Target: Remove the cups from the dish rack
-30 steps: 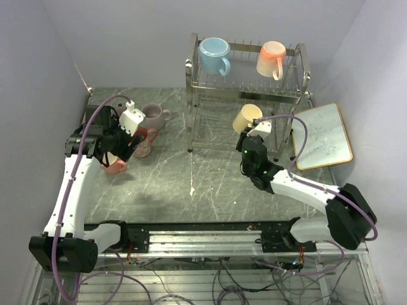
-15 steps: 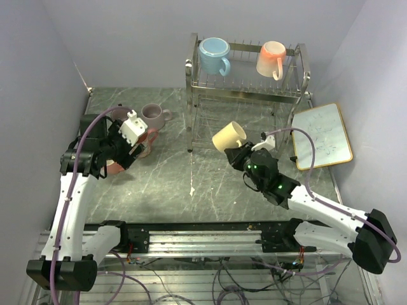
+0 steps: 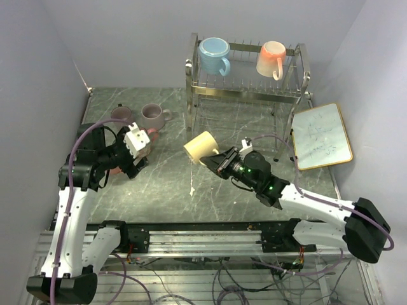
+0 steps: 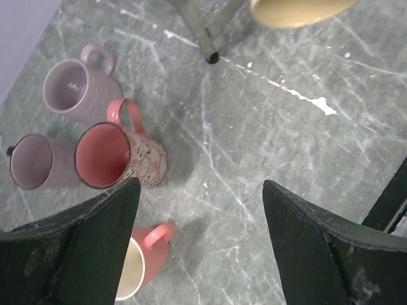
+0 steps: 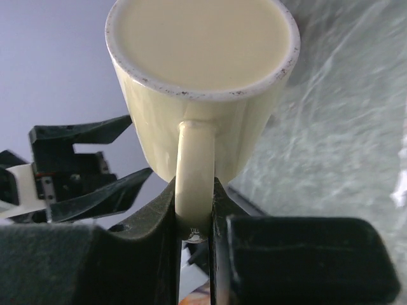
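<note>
From above, we see the dish rack point(image 3: 247, 95) standing at the back of the marble table point(image 3: 166, 185). A light blue mug point(image 3: 214, 56) and a peach-orange mug point(image 3: 272, 59) sit on its top tier. Two mauve mugs point(image 3: 121, 115) point(image 3: 152, 115) stand on the table left of the rack. The right gripper point(image 3: 219, 162) holds a pale yellow mug point(image 3: 200, 147) in the air over the middle of the table, tilted on its side, in front of the rack and clear of it. The left gripper point(image 3: 138, 164) hangs over the table's left part, near the mauve pair. A gold-framed whiteboard point(image 3: 321, 135) lies at the right.

From the left wrist, we find the left gripper point(image 4: 200, 187) with its jaws wide apart and nothing between them, above bare marble. Below it four mugs are grouped: two mauve ones point(image 4: 76, 89) point(image 4: 38, 162), a red-pink patterned mug point(image 4: 124, 155) upright beside them, and a salmon mug point(image 4: 147, 257) partly hidden by one finger. The pale yellow mug point(image 4: 299, 9) shows at the top edge, near a rack foot point(image 4: 210, 28).

From the right wrist, we see the right gripper point(image 5: 195, 222) clamped on the handle of the pale yellow mug point(image 5: 203, 82), the two pads point(image 5: 299, 260) pressing it from either side, the mug's base facing the camera. The left gripper point(image 5: 82, 171) shows behind, out of focus.
</note>
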